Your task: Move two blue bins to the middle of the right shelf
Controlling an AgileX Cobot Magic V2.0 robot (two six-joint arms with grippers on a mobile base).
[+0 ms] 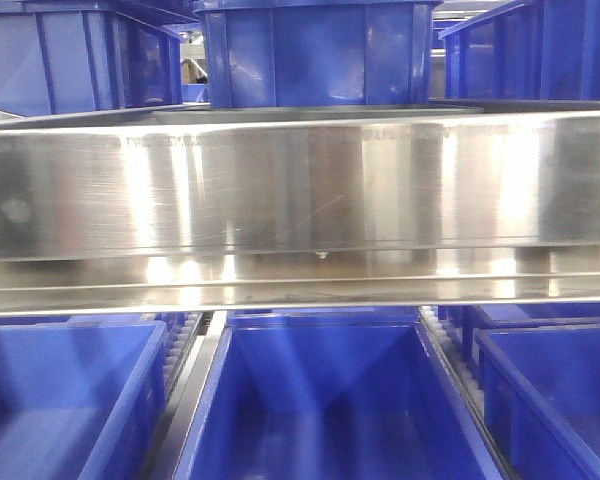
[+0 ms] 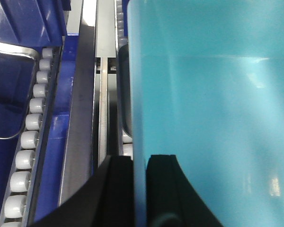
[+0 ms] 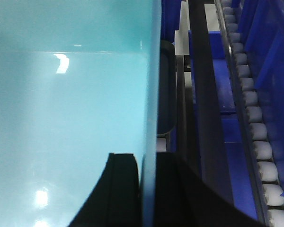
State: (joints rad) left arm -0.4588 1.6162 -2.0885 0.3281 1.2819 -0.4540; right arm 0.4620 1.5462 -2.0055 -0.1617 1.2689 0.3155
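Along each side wall of the pale bin (image 2: pixel 208 118), left gripper (image 2: pixel 139 163) and right gripper (image 3: pixel 146 161) clamp its edge; a metal rail (image 2: pixel 78 118) and rollers (image 2: pixel 31 123) run close alongside

Rack, metal. Shelf lvl w/ wide brushed-steel front rail (image 1: pixel 300 190). Above rail: 3 upper dark blue bins (image 1: pixel 315 55), side by side. Below: 3 lower dark blue bins (image 1: pixel 330 400), open-topped; white roller tracks (image 2: pixel 26 160) btwn lanes.
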